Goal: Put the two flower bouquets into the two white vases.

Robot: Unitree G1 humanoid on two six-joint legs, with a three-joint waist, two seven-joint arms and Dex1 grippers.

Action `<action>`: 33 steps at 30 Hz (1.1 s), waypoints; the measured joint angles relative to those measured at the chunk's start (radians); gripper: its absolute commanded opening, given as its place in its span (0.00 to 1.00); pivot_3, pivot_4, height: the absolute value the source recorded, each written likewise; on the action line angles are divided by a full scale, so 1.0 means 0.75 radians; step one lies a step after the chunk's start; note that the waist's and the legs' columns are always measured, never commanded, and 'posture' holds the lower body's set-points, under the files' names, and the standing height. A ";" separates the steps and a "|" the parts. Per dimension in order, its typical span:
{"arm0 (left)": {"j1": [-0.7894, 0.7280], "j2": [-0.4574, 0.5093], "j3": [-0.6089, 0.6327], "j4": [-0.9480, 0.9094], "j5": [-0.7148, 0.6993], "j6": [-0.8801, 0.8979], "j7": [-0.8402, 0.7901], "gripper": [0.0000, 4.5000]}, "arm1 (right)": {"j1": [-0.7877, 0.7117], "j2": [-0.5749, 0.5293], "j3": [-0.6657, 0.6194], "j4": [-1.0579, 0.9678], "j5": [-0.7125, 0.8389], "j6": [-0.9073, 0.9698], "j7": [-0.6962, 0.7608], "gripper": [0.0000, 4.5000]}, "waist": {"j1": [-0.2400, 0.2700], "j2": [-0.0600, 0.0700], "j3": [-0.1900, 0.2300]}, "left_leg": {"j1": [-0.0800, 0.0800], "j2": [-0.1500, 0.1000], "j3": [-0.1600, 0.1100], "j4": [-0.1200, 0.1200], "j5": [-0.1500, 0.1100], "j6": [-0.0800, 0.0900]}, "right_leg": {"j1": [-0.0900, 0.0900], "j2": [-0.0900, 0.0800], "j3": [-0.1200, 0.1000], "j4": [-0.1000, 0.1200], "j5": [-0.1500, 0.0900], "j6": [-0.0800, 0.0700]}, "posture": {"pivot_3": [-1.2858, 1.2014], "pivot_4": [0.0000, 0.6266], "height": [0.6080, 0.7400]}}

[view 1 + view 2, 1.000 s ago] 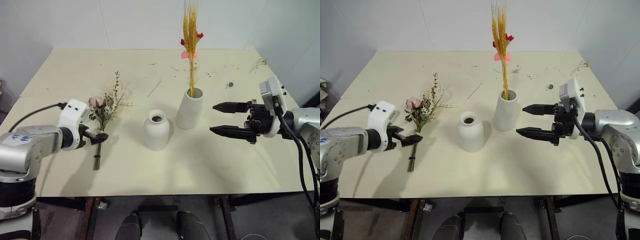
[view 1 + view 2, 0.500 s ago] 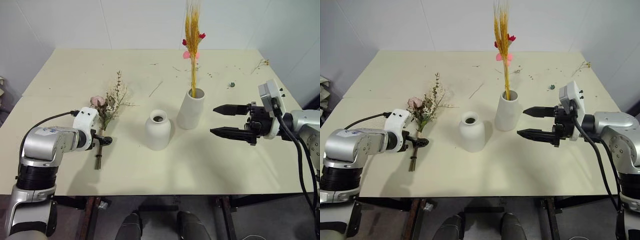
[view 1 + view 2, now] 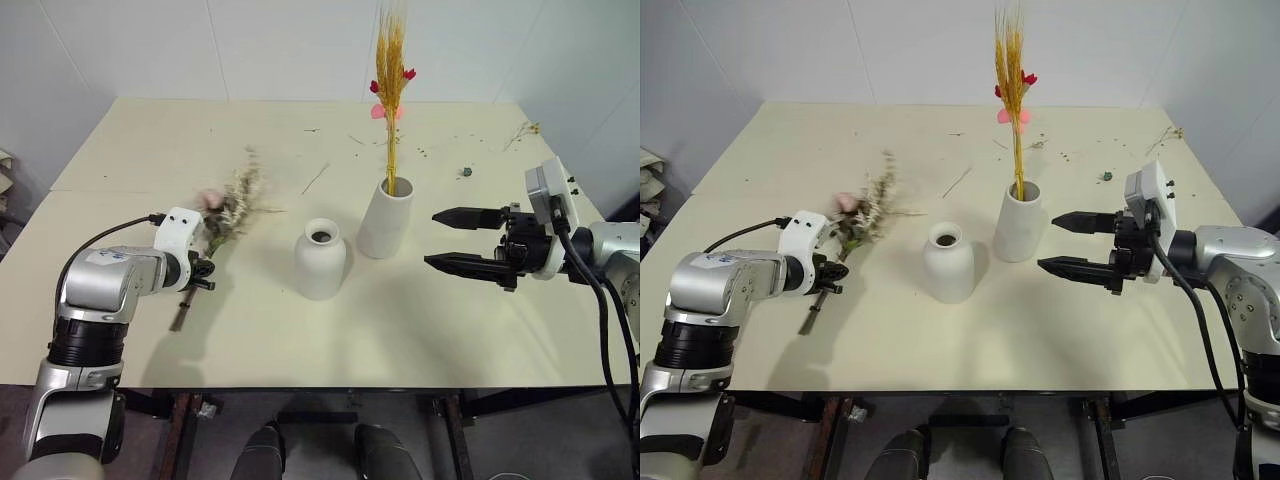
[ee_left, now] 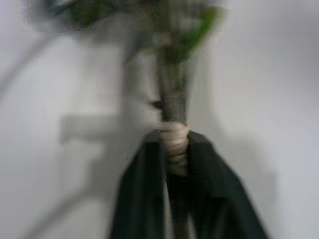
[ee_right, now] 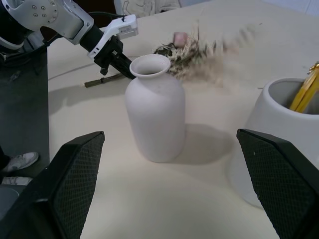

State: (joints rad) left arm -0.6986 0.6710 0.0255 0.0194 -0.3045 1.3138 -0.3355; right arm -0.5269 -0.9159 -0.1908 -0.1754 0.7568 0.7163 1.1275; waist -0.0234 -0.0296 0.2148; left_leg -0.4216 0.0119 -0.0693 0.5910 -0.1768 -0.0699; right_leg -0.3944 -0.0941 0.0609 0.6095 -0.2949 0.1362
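Since a second ago: left hand (image 3: 203, 277) gone from open beside the stems to clamped on the bushy bunch (image 3: 222, 215) at its twine-wrapped binding (image 4: 174, 144) (wrist view shows a black finger (image 4: 144, 189) pressed to each side). Bunch now blurred and slanted, pink rose and pale sprigs fanning up and away beyond the fingertips, brown stem ends trailing back below the hand toward the near edge of the tabletop (image 3: 330, 340). Whether lifted clear of the surface, cannot tell.

Further right of that hand: shorter rounded vase (image 3: 320, 260), empty mouth up, upright. Just beyond it, tall tapered vase (image 3: 386, 217), also upright, wheat bunch (image 3: 390, 70) standing in it with red and pink blossoms high on the stalks. Both unchanged.

Right hand (image 3: 462, 241) unmoved, fingers spread wide and level, holding nothing, tips pointing at the tall vase, short of touching it.

Tabletop pale cream, dotted with dry plant crumbs and a loose twig (image 3: 316, 178) toward the far side; a small sprig (image 3: 520, 130) at the far corner beyond the right hand. Plain white walls (image 3: 130, 50) behind.
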 measured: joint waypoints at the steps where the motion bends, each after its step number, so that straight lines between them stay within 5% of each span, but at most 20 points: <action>1: -0.004 -0.006 0.001 0.011 0.003 -0.028 0.000 0.01 | 0.006 0.000 -0.010 0.000 0.000 -0.001 -0.003 1.00 | -0.001 0.000 0.000 | 0.000 0.000 0.000 0.000 0.000 0.000 | 0.000 0.000 0.000 0.000 0.002 0.004 | 0.52 0.24 1.00; 3: -0.026 -0.035 0.024 0.052 0.007 -0.106 0.008 0.01 | 0.018 0.000 -0.021 -0.001 0.000 -0.009 -0.007 1.00 | -0.001 0.000 0.000 | 0.000 0.000 0.000 -0.001 -0.001 0.001 | -0.001 0.000 -0.001 0.000 0.009 0.017 | 0.52 0.24 1.00; 12: -0.175 -0.201 0.287 0.172 -0.033 -0.721 -0.019 0.01 | 0.106 0.007 -0.079 -0.065 0.017 -0.026 -0.043 1.00 | -0.003 0.000 0.000 | -0.001 0.001 0.000 -0.001 -0.003 0.001 | -0.001 0.001 -0.001 -0.001 0.010 0.019 | 0.52 0.24 1.00; 20: -0.271 -0.420 0.428 0.224 -0.229 -1.362 -0.267 0.01 | 0.235 0.033 -0.227 -0.184 0.117 -0.063 -0.035 1.00 | 0.015 0.000 0.000 | -0.001 0.000 0.001 0.000 -0.004 0.002 | 0.001 0.001 -0.001 -0.003 0.011 0.021 | 0.52 0.24 1.00; 33: -0.290 -0.492 0.341 0.257 -0.548 -1.323 -0.761 0.01 | 0.482 0.034 -0.425 -0.387 0.236 -0.106 -0.080 1.00 | 0.029 0.000 0.000 | -0.001 0.000 0.001 0.004 -0.004 0.002 | 0.004 0.001 -0.001 -0.003 0.011 0.021 | 0.52 0.24 1.00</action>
State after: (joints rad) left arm -0.9165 0.3023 0.2811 0.2124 -0.7155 0.3212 -0.9060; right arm -0.1650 -0.8907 -0.5092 -0.4655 0.9337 0.6372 1.0677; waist -0.0014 -0.0297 0.2148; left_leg -0.4221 0.0122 -0.0688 0.5941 -0.1800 -0.0683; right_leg -0.3917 -0.0932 0.0603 0.6070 -0.2867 0.1519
